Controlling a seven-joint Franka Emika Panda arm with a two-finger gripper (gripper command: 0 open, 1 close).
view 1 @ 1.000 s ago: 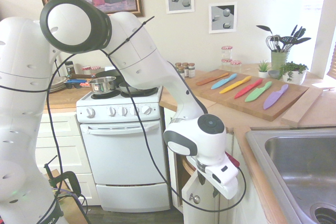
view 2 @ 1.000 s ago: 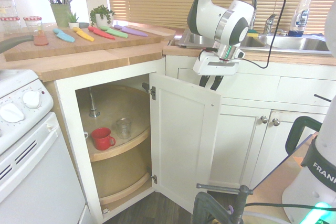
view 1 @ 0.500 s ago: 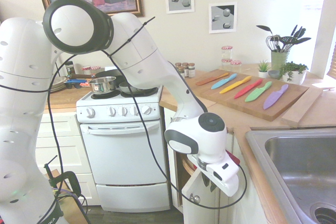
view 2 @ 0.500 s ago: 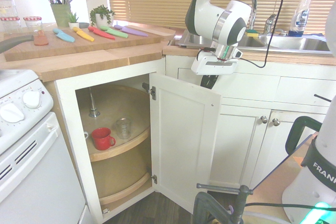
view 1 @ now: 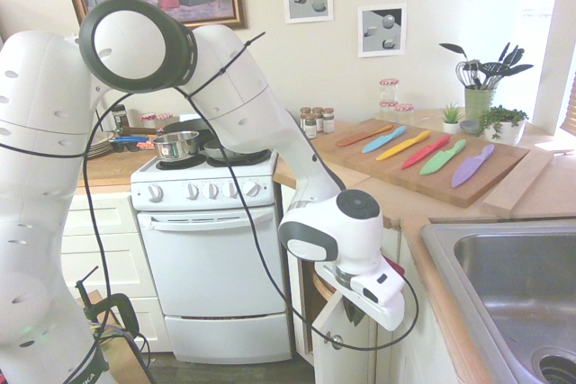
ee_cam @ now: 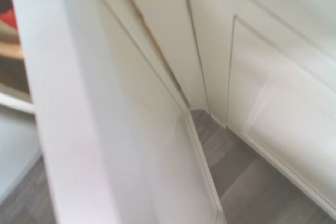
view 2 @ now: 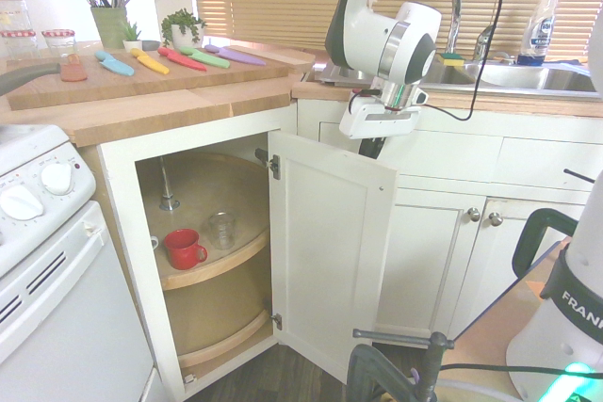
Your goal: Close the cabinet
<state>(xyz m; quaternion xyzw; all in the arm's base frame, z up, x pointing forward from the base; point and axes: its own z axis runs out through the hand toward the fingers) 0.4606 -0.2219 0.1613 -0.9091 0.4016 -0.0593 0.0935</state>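
wooden countertop [view 2: 179,108] runs above the cabinet [view 2: 203,251], which stands open just beside the stove [view 2: 66,261]. i hold my hand [view 2: 371,150] with fingers together behind the swung-out door [view 2: 330,251], near its top edge.

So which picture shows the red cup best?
The second exterior view: the red cup stands whole on the cabinet's upper shelf, handle showing. The wrist view has just a blurry red bit at its edge. In the first exterior view, I can't make it out.
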